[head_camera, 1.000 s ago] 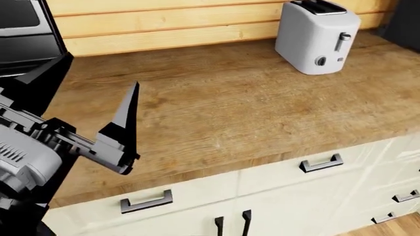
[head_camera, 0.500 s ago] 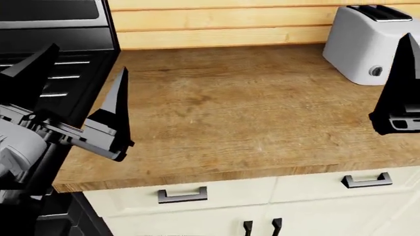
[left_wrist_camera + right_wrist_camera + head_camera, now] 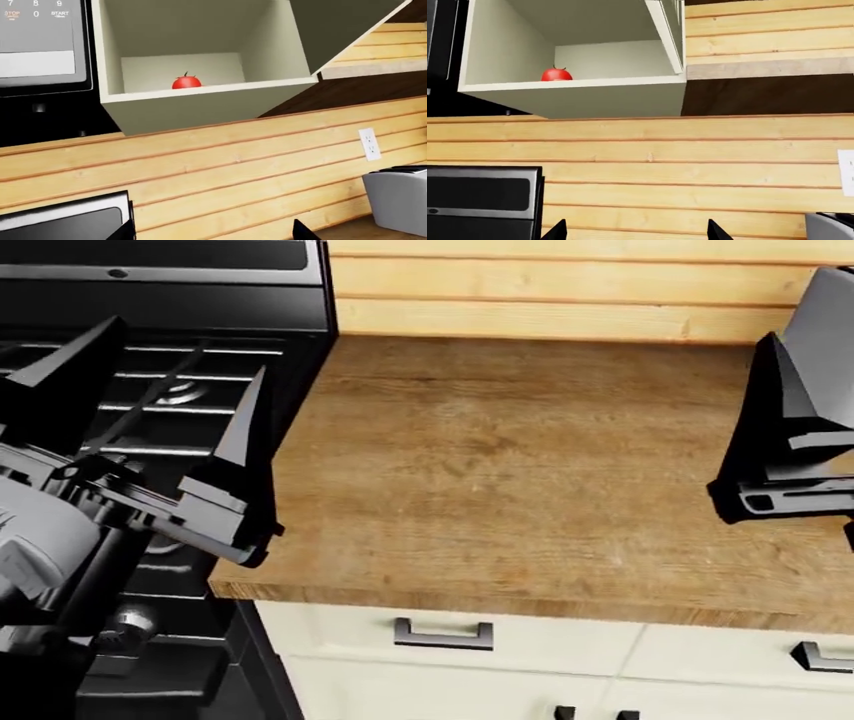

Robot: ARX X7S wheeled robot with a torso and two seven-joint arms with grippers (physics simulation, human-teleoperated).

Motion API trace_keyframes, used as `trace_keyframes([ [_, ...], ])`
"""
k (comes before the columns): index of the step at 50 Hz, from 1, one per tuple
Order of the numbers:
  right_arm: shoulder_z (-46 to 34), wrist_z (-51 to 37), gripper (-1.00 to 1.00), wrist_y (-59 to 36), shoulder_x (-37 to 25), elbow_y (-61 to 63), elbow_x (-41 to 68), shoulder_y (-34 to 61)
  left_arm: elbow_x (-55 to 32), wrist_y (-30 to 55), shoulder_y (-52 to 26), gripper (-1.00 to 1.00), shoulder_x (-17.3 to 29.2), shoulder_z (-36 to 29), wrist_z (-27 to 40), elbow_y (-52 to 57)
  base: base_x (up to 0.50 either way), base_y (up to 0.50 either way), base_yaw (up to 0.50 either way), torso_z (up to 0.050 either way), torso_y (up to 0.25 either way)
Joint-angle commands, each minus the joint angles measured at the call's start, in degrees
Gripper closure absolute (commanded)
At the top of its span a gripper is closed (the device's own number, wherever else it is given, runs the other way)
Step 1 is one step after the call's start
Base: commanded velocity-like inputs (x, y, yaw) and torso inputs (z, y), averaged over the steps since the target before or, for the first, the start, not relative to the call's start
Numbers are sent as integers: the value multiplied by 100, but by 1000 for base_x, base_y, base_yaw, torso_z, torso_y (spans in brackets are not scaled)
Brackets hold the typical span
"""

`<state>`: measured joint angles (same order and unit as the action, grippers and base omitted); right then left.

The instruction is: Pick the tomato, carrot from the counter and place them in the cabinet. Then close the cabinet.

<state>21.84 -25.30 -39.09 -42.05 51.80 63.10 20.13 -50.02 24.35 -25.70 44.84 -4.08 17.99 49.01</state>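
Closing the cabinet is the step in hand, by my reading: the tomato [image 3: 186, 82] already sits on the floor of the open cabinet [image 3: 200, 95] high on the far wall, while no carrot shows anywhere on the worktop [image 3: 534, 470]. Both pincers are empty with jaws spread, the left pincer [image 3: 154, 420] over the stove [image 3: 174, 350] at the left, the right pincer [image 3: 801, 440] at the right edge. Drive up to the counter and keep both arms raised clear to close the cabinet. Compared with half a second ago, the view has swung left: the stove fills more of it and the toaster [image 3: 397, 200] has slid almost out of the head view.
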Motion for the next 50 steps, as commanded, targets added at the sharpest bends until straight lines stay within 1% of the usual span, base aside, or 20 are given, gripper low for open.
trace_keyframes([
  [1, -171, 22, -100, -1, 32, -25, -104, 38, -147, 99, -164, -100, 29, -23, 95, 97, -21, 280, 0, 0, 0],
  [4, -218, 64, -100, 27, 72, -64, -157, 23, -182, 139, -231, -100, 22, -60, 118, 119, 121, 9, 0, 0, 0],
  [19, -296, 100, -100, 64, 74, -66, -209, 10, -426, 321, -578, -100, 74, -101, 264, 209, 475, 35, 0, 0, 0],
  [25, -291, 68, -100, 44, 44, -86, -150, 19, -450, 301, -572, -100, 98, -72, 272, 217, 49, -321, 0, 0, 0],
  [29, -223, 65, -100, 63, 15, -44, -154, -49, -465, 280, -543, -100, 123, -41, 274, 223, 1, -14, 0, 0, 0],
  [39, 530, -48, -100, 117, -229, 185, 269, -510, -416, 160, -279, -100, 236, 109, 265, 281, 0, 0, 0, 0, 0],
  [46, 540, -131, -100, 106, -289, 225, 344, -468, -457, 137, -239, -100, 284, 165, 287, 303, 299, 22, 0, 0, 0],
  [50, 582, -131, -100, 120, -291, 199, 353, -507, -469, 130, -243, -100, 300, 169, 276, 303, 2, 0, 0, 0, 0],
])
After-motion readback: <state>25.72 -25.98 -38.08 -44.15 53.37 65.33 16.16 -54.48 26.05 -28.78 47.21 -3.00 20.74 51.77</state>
